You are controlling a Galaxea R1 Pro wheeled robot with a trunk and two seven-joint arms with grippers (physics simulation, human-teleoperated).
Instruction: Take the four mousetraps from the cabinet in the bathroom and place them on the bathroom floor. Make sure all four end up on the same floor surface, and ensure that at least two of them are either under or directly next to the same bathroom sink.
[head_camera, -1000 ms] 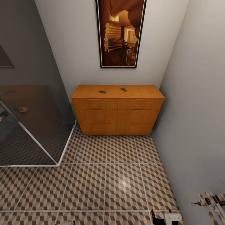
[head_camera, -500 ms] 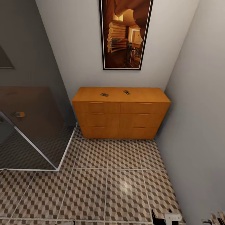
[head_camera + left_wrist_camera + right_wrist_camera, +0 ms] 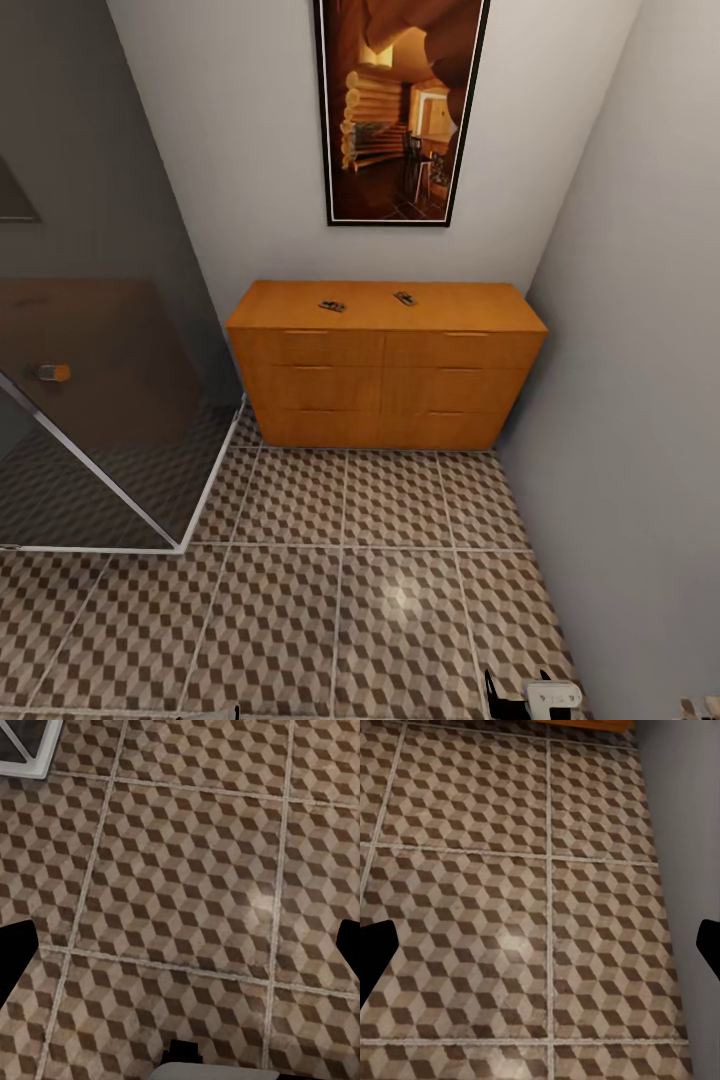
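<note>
The orange-brown cabinet point(image 3: 385, 368) stands against the far wall, drawers shut. Two mousetraps lie on its top, one left of centre point(image 3: 332, 306) and one near the middle point(image 3: 405, 298). The cube-patterned bathroom floor point(image 3: 340, 590) stretches between me and the cabinet. In the left wrist view my left gripper point(image 3: 180, 949) is open over bare tiles, its dark fingertips point(image 3: 15, 952) at the frame's edges. In the right wrist view my right gripper point(image 3: 540, 945) is open too, above tiles point(image 3: 510, 907) beside the grey wall. Both hang low, well short of the cabinet. The sink is out of view.
A dark glass shower enclosure point(image 3: 100, 420) with a white kerb point(image 3: 212, 480) fills the left side. A grey wall point(image 3: 640, 420) closes the right. A framed picture point(image 3: 398, 110) hangs above the cabinet. The tiled strip between them leads straight to the cabinet.
The whole view has shifted as the camera moved: the cabinet sits slightly lower and larger, and the slatted thing at the lower right has slid almost out of frame. The mousetraps have not moved.
</note>
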